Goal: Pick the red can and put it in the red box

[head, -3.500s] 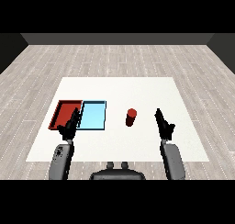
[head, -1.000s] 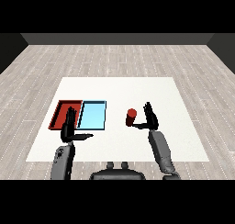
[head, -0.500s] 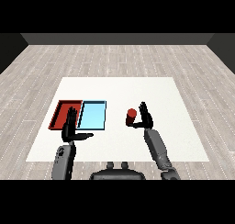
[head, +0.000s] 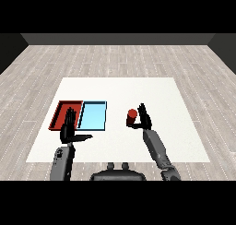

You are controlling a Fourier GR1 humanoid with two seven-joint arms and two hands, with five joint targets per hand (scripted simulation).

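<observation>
The red can (head: 132, 117) stands upright on the white table (head: 120, 90), right of the two trays. My right hand (head: 144, 121) is against the can's right side. Its fingers point up beside the can and its thumb reaches under the can's near side, so the hand is open. The red tray (head: 59, 112) lies at the left of the table, with the light blue tray (head: 93, 115) touching its right side. My left hand (head: 69, 130) hovers open at the red tray's near edge, fingers straight and thumb out to the right.
Both trays hold nothing. Bare white table lies between the light blue tray and the can. Grey wooden floor (head: 120, 58) surrounds the table.
My right hand has come in from the right and settled against the can, thumb moving under its near side. The can has stayed in place, and my left hand has turned, its thumb now out to the right.
</observation>
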